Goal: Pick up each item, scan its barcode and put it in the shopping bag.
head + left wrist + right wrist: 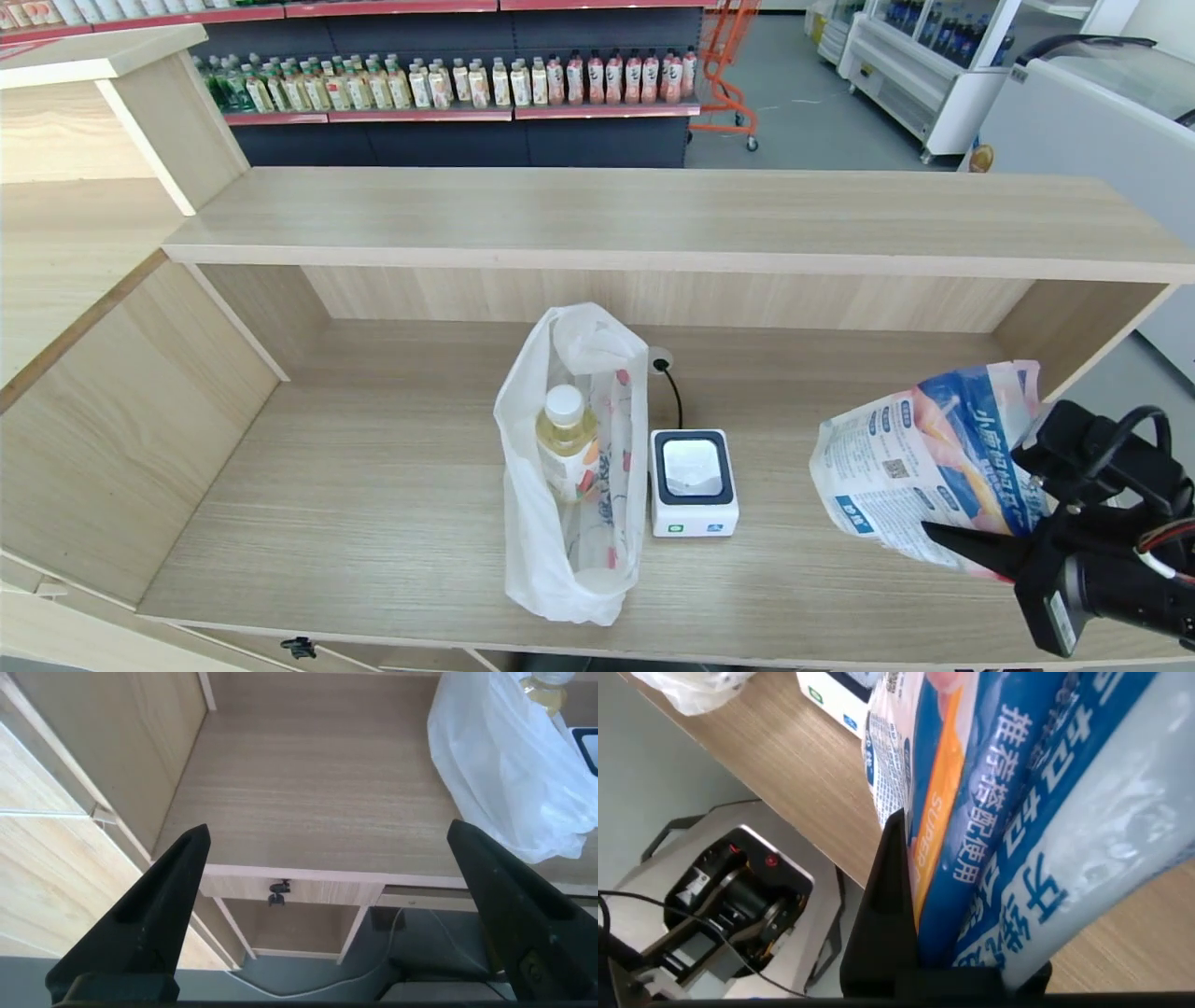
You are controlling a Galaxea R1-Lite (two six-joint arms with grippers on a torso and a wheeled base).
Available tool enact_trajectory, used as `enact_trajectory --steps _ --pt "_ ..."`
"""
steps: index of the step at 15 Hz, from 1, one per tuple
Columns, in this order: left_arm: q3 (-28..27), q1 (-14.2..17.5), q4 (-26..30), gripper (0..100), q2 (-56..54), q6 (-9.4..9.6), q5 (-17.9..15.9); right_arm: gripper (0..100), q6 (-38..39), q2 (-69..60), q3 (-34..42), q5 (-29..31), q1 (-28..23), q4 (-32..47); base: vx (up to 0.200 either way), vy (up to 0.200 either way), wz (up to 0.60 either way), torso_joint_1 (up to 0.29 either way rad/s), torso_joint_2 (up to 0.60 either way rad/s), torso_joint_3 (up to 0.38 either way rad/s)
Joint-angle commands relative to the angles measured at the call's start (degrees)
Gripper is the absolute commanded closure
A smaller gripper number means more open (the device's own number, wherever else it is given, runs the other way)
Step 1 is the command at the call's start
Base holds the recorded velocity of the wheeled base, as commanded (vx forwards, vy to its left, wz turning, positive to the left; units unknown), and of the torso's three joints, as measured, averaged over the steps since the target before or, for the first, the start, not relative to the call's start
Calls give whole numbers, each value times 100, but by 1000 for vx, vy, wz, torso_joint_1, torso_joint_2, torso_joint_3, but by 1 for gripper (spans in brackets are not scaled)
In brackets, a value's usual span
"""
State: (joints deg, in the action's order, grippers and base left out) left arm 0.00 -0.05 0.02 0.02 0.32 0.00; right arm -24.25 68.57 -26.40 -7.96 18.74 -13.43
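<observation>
My right gripper (1004,523) is shut on a blue, white and orange dental floss packet (929,467), held in the air over the counter's right end, to the right of the scanner. The packet (1018,821) fills the space beside the dark finger (892,915) in the right wrist view. A white barcode scanner (693,481) with a dark window sits mid-counter. Just left of it stands the white shopping bag (569,467), open at the top, with a pale yellow drink bottle (566,439) inside. My left gripper (327,905) hangs open and empty off the counter's front edge, left of the bag (509,765).
The wooden counter (373,485) is boxed in by a raised back ledge (653,219) and side walls. The scanner's black cable (674,392) runs to a hole at the back. Bare counter lies left of the bag. Store shelves of bottles (448,84) stand behind.
</observation>
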Motion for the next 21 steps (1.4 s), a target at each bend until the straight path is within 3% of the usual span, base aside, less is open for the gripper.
enact_trajectory --steps 1,4,9,13,21 --pt "0 -4 -2 0 -2 -14 0 100 8 192 -49 -4 7 -45 0 0 0 0 0 0" --pt "0 -4 -2 0 -2 -5 0 100 -115 649 -40 -100 60 -599 0 0 0 0 0 0" --pt "0 5 -2 0 -2 -14 0 100 -1223 1835 -31 -100 42 -1979 0 0 0 0 0 0" --pt "0 -4 -2 0 -2 -5 0 100 -1592 3048 -49 -197 130 -3737 0 0 0 0 0 0" --pt "0 -4 -2 0 -2 -14 9 100 -1601 3593 -102 -549 130 -4027 0 0 0 0 0 0"
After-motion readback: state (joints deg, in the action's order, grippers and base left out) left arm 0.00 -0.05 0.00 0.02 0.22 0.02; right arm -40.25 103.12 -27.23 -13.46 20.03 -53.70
